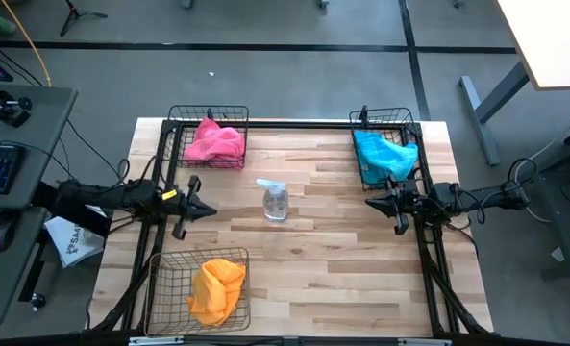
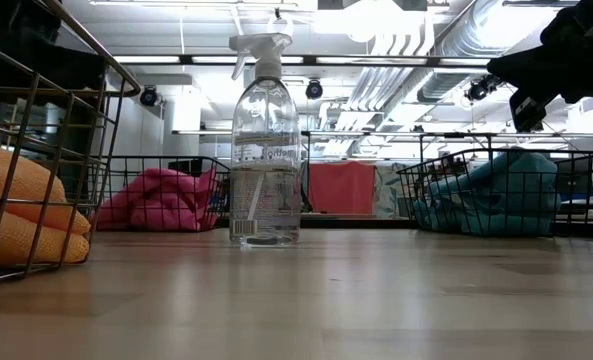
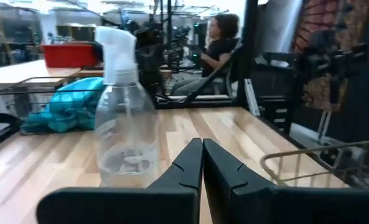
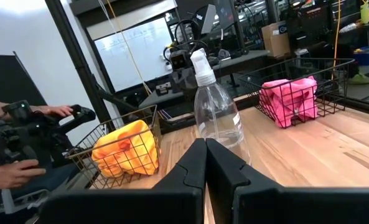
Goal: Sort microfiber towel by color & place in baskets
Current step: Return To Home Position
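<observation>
Pink towel: soft pink cloth (image 1: 214, 142) sits in the black wire basket (image 1: 208, 111) at the top left corner in the high view.
Blue towel: teal-blue cloth (image 1: 384, 154) in the top right basket (image 1: 385, 113).
Orange towel: orange cloth (image 1: 215, 290) in the bottom left basket (image 1: 169, 288).
Bottle: small clear spray bottle (image 1: 276, 200) stands upright mid-table.
Left gripper (image 1: 212, 210): pressed together, empty, left of the bottle.
Right gripper (image 1: 368, 203): pressed together, empty, right of it.

the left arm (image 1: 111, 195) and right arm (image 1: 477, 199) stretch level inward from opposite sides; left gripper (image 1: 210, 210) and right gripper (image 1: 371, 202) face each other, well apart, fingers pressed together.
</observation>
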Controlling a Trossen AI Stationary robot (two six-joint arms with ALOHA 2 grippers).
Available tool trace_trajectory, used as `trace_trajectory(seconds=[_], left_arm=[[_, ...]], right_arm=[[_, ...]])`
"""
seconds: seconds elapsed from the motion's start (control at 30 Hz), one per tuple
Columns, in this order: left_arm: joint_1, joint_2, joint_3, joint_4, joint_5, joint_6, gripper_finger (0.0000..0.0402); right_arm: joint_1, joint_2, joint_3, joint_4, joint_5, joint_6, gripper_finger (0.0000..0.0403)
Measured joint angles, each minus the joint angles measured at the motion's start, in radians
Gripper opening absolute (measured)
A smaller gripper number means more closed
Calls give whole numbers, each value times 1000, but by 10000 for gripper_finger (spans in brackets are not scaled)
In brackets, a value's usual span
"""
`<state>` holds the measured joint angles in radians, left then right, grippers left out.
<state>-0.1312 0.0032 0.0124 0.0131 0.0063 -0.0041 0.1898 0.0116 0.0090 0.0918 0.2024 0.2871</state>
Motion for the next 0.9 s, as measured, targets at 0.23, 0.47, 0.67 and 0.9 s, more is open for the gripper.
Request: trace_trajectory(seconds=[0.23,0.47,0.67,0.9], left_arm=[[0,0,0,0,-2,-202,1],[21,0,0,1,-3,-256,1],[22,16,0,1,-3,-255,1],[22,16,0,-1,-3,-255,1]], right_arm=[[0,0,0,-2,0,0,0],[0,0,0,-2,0,0,0],[0,0,0,-2,0,0,0],[0,0,0,-2,0,0,0]])
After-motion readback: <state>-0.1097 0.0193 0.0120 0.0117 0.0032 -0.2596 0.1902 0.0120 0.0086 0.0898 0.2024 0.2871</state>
